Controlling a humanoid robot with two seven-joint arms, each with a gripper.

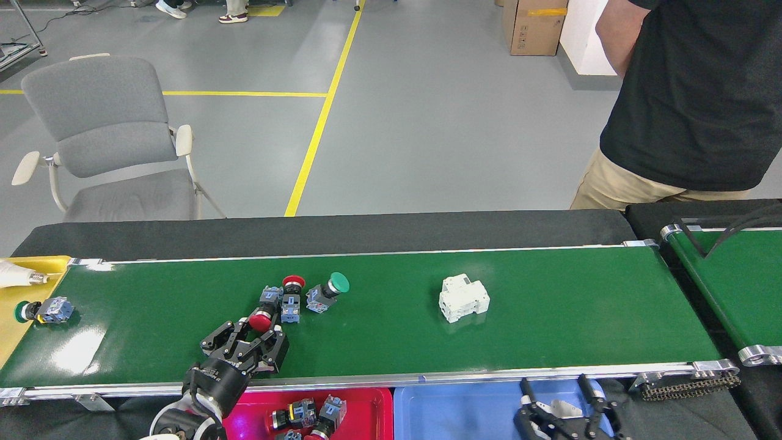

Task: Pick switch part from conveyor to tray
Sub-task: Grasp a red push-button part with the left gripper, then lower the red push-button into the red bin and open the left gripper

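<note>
The left end effector (259,327) is over the near part of the conveyor (550,330), and its black fingers stand on both sides of a red-capped switch part (261,319); they seem closed around it, with the red cap between the tips. This switch part lies at the near-left end of a small cluster on the green belt. Just behind it a second red switch part (292,293) stands close, touching or almost touching, and a green-capped switch part (327,291) lies just to the right of it. More to the right, well apart, a white breaker block (464,297) rests on the belt. At the far left end another green switch part (41,310) lies at the edge of a yellow tray (12,342). Below the near rail a red tray (366,409) holds several switch parts, and beside it is a blue tray (452,415). The right end effector (565,406) is over the blue tray with its fingers spread apart, holding nothing. Behind the bench a person in a black shirt (690,98) stands, and a grey chair (104,134) is on the floor.
</note>
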